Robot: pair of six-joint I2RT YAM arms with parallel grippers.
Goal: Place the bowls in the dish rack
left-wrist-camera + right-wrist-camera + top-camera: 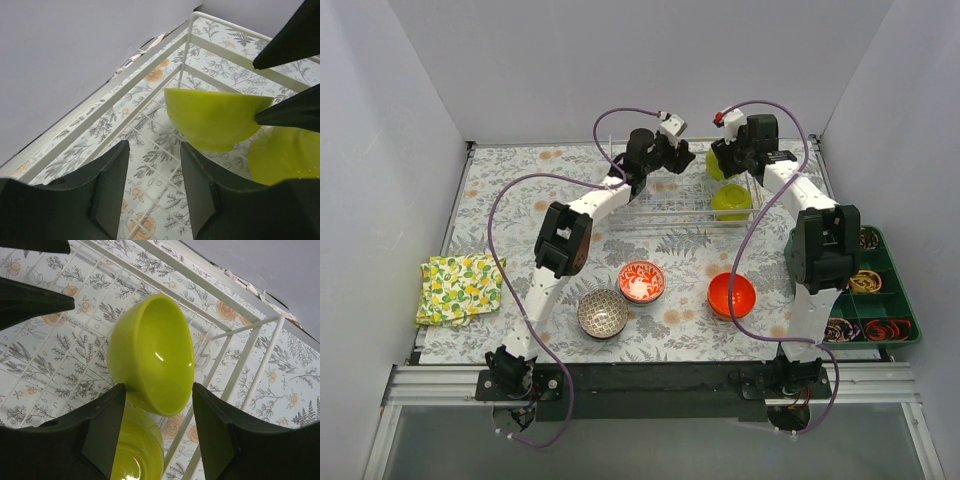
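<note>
Lime-green bowl on edge in the dish rack.
Your right gripper straddles it, jaws apart; left gripper parted, empty.

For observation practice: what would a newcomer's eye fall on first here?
Two lime-green bowls stand in the dish rack at the far side, with the left arm and right arm reaching over it. Nearer, on the floral cover, sit a red-and-white patterned bowl, an orange-red bowl and a dark patterned bowl.

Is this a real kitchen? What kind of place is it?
Likely a robot test booth, not a kitchen: plain grey walls, two arms bolted to a table, a dish rack on a flowery mat.
</note>
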